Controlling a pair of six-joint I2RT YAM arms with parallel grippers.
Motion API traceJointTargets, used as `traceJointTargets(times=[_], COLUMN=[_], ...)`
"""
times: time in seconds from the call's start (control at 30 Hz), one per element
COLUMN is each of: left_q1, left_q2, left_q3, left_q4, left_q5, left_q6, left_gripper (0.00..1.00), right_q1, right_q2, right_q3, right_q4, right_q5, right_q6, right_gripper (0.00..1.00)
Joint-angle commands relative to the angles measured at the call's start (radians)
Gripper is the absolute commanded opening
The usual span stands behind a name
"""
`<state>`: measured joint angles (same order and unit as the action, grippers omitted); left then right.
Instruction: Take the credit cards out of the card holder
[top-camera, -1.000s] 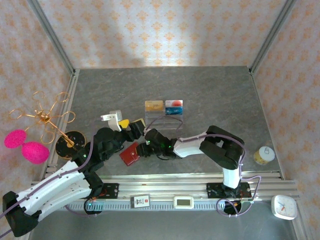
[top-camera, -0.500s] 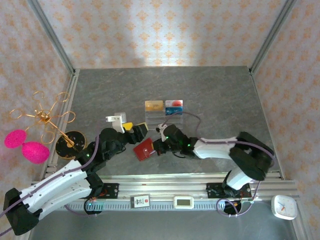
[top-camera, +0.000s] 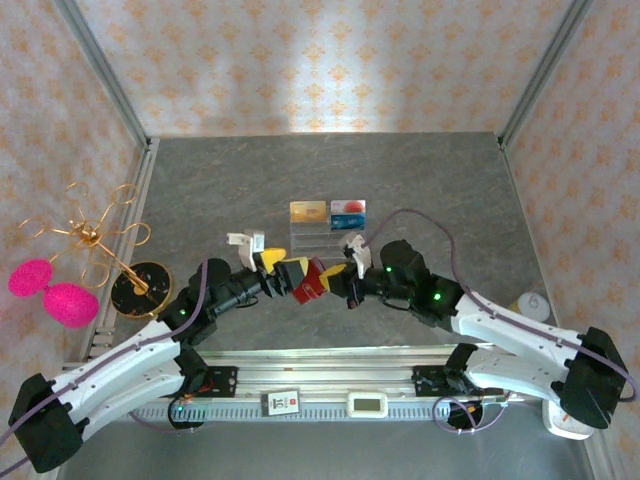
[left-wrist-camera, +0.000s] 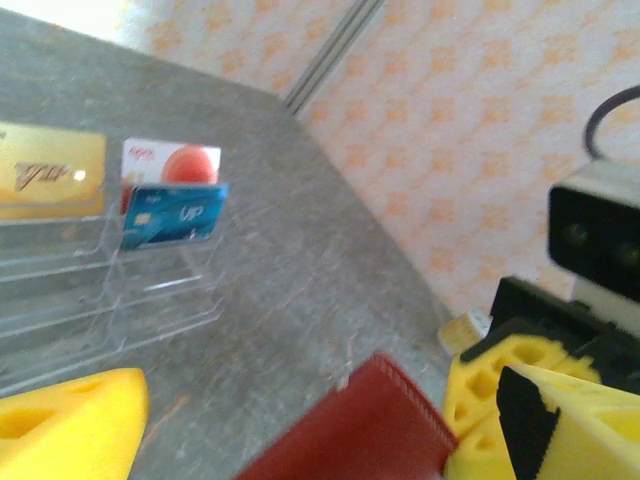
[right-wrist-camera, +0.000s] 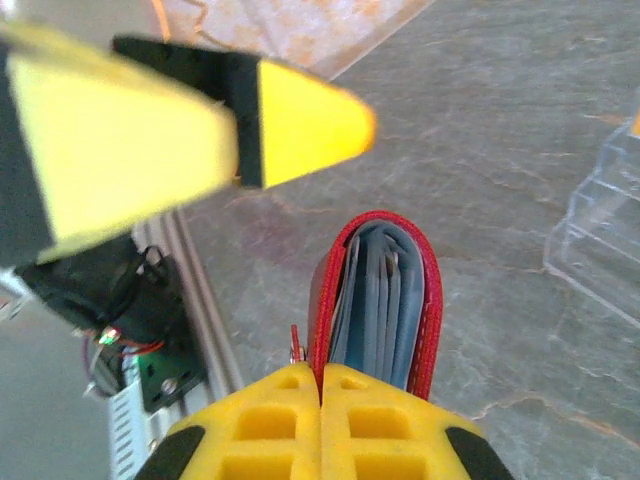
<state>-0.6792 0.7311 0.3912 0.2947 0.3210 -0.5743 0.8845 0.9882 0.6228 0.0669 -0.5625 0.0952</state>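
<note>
Red card holder (top-camera: 310, 281) held on edge in the air above the table (top-camera: 430, 180). The right gripper (top-camera: 335, 279) had its fingers clamped together on the holder's open end, arm reaching toward 9 o'clock. Left arm extended toward 2 o'clock; left gripper (top-camera: 278, 268) spread wide at the holder's 9 o'clock. Grey stone-look top, patterned wallpaper walls.

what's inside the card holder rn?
Right wrist view, edge-on: grey-blue sleeve pages sit between the red covers of the card holder. What the pages hold is covered; no card face shows.
</note>
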Motion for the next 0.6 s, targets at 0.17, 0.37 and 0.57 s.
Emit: traceJointTargets(times=[0.17,0.37,0.57], left_q1=[0.033,0.033,0.034], left_q2=[0.001,0.026,0.034], left_q3=[-0.020,-0.028,-0.047], left_q4=[0.122,0.182,0.246], left_q5=[0.260,0.390,0.436], left_q6=[0.016,-0.006,-0.049], left_gripper=[0.90,0.81,0.59], right_q1=[-0.045,-0.128,-0.191], right_q2=[-0.040,0.003,0.054], right_q3=[0.078,0.143,0.190], right_q4=[-0.047,-0.076,-0.093], right_q5=[-0.170,-0.209,-0.253], right_q6=[-0.086,-0.131,-0.162], right_gripper=[0.00,0.00,0.00])
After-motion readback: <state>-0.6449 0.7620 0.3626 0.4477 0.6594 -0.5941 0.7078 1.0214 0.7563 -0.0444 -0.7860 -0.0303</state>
